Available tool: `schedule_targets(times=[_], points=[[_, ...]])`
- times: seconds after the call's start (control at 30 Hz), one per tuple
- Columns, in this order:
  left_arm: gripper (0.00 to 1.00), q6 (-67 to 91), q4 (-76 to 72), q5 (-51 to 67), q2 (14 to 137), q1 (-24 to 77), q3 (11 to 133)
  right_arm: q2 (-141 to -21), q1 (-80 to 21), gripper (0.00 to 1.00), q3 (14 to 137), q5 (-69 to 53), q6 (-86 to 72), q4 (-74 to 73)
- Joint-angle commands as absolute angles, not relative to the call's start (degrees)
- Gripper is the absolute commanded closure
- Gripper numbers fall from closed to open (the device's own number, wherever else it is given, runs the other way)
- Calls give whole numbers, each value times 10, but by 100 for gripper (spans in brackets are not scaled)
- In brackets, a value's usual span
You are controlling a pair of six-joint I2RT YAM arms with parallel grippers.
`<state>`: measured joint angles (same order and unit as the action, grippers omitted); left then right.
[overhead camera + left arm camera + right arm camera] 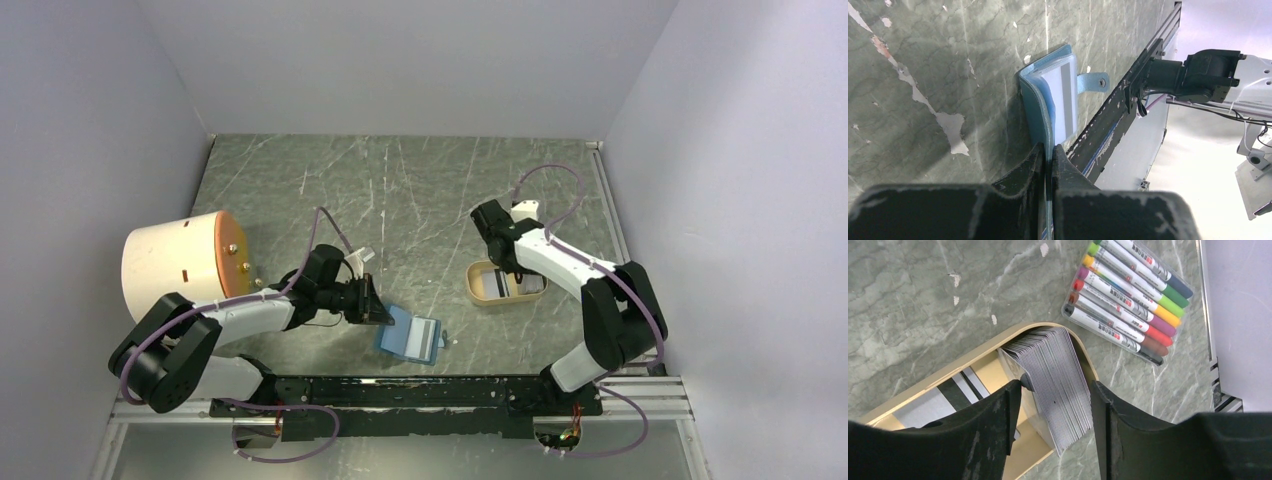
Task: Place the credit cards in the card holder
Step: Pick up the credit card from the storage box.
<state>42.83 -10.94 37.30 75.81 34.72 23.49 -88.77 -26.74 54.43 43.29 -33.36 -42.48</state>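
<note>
Left hand (pixel 1048 156) clamped on card holder (pixel 1034 107).
Right hand (pixel 1055 400) half open, straddling credit cards (pixel 1054 367); markers (pixel 1128 295) at one o'clock.

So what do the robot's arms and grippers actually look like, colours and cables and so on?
The left arm and right arm have white link shells with chunky black joint housings. A thin mauve cable loops along each. The left gripper and right gripper have plain matte black fingers, scuffed pale at the edges. Both bases sit on a black rail.
</note>
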Motion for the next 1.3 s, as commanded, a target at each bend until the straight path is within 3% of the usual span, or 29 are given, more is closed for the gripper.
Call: schedule_targets(times=[0.0, 0.57, 0.77, 1.27], points=[[91, 433, -137, 391, 759, 342, 230, -860, -260, 46, 541, 447, -325, -418], [91, 440, -141, 387, 756, 342, 226, -841, -260, 64, 531, 424, -299, -394], [91, 441, -141, 385, 757, 343, 227, -824, -260, 78, 524, 403, -286, -384], [91, 445, -140, 381, 756, 342, 225, -802, -260, 100, 511, 362, -268, -362]])
